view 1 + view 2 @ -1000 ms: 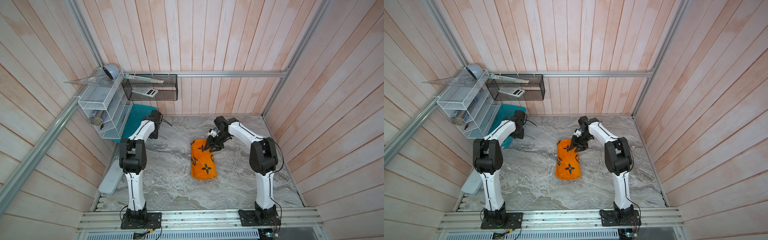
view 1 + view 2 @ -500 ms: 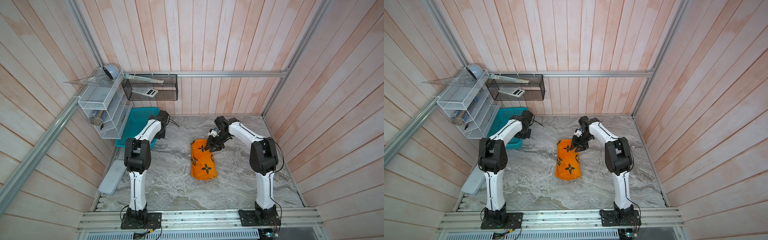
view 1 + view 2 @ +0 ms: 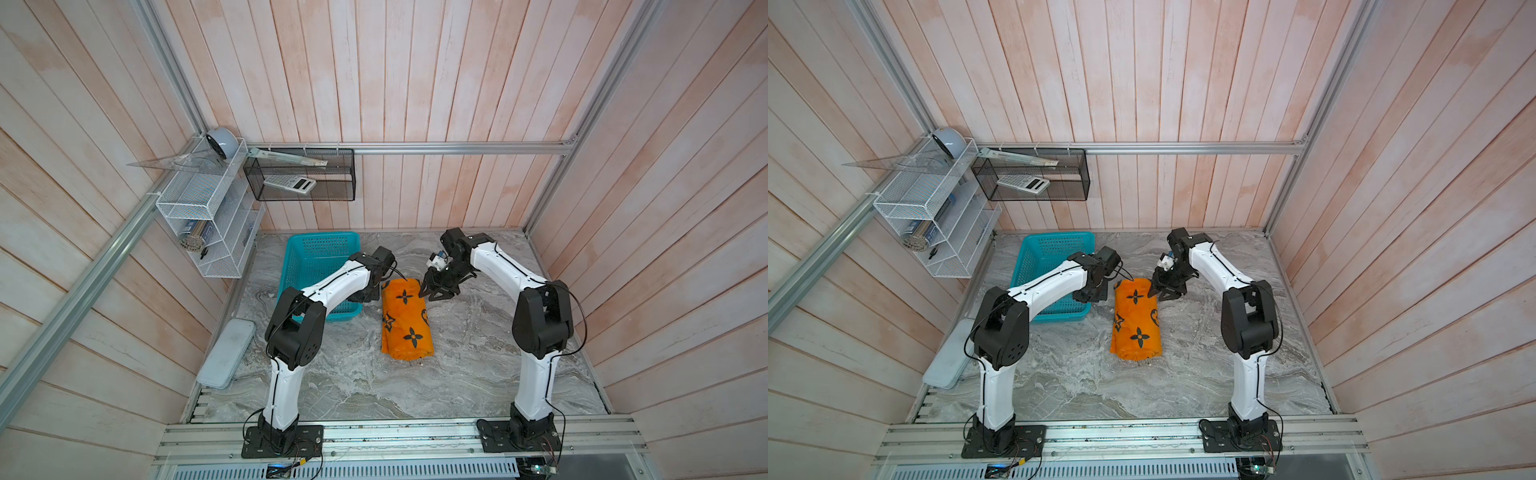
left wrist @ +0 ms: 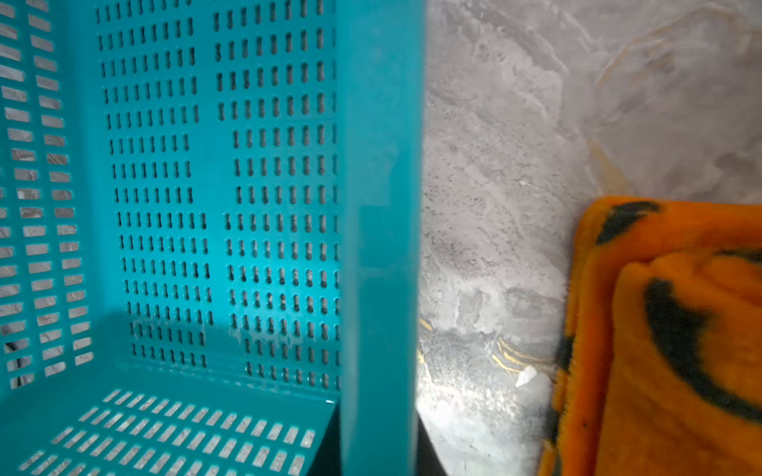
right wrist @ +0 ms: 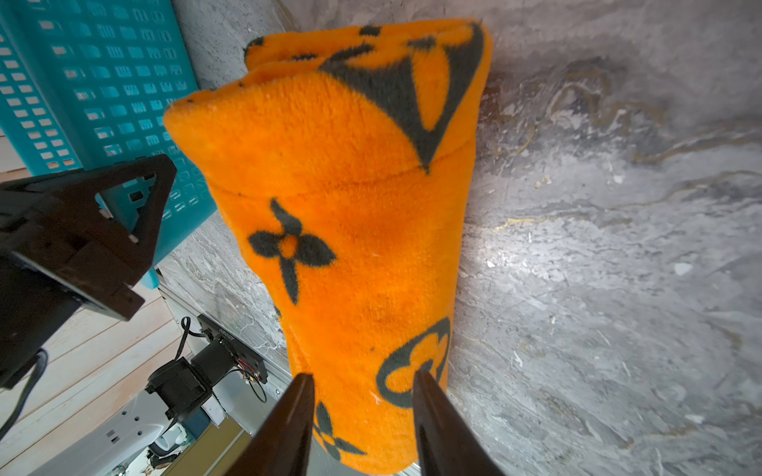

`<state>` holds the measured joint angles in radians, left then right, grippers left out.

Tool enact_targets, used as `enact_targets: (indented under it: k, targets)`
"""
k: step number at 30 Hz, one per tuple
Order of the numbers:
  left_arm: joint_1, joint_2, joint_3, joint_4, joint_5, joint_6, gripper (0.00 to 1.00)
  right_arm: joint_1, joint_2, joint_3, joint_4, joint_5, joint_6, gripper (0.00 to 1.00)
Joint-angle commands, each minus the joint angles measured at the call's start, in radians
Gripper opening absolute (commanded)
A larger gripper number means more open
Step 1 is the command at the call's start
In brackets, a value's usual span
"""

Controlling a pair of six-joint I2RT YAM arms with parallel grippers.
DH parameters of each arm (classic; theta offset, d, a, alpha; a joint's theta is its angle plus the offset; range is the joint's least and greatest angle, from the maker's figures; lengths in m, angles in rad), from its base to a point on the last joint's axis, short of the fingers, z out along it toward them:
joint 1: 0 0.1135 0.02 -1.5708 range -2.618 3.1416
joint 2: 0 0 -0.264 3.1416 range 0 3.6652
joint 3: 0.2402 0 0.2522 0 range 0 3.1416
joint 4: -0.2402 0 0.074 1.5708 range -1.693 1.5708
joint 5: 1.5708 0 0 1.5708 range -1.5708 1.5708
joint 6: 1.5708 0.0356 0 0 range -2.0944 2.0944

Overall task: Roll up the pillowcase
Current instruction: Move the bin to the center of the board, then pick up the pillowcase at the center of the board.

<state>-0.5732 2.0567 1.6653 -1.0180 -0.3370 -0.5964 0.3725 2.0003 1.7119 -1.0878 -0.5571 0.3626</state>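
Note:
The pillowcase (image 3: 405, 320) (image 3: 1136, 320) lies as an orange roll with black flowers in the middle of the marble table. My right gripper (image 3: 432, 291) (image 5: 363, 383) stands open at the roll's far end, its two dark fingers (image 5: 301, 412) apart over the fabric (image 5: 350, 206). My left gripper (image 3: 368, 295) (image 4: 381, 465) straddles the near-right wall of a teal basket (image 3: 320, 253) (image 4: 379, 165) and is shut on it. The roll's edge (image 4: 680, 350) sits just beside that wall, with a strip of bare table between them.
A white wire shelf (image 3: 208, 216) hangs on the left wall and a black mesh bin (image 3: 299, 178) hangs on the back wall. A flat grey case (image 3: 226, 353) lies at the table's front left. Wooden walls close in on three sides.
My left arm has swung right toward the roll, and the teal basket has come with it out from under the shelf. The right gripper has shifted slightly right and the roll has stayed put.

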Motion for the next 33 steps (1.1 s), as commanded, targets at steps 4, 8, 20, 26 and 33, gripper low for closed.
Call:
enact_targets:
  k: [4,8,20,26,33]
  targets:
    - [0.005,-0.066,0.012,-0.011,0.030,-0.032,0.50,0.005,-0.044,-0.035,-0.030,0.039,-0.013,0.46]
    - [0.001,-0.090,0.121,-0.090,-0.009,-0.004,0.67,0.002,-0.054,-0.023,-0.041,0.060,-0.010,0.48]
    - [-0.110,-0.227,0.009,0.003,0.353,-0.091,1.00,-0.055,-0.077,-0.107,-0.048,0.188,0.028,0.54]
    - [-0.134,-0.235,-0.137,0.190,0.443,-0.170,1.00,-0.218,-0.177,-0.273,0.018,0.191,0.088,0.56]
    - [-0.134,-0.074,-0.103,0.229,0.508,-0.195,1.00,-0.233,-0.184,-0.290,-0.014,0.207,0.051,0.56]
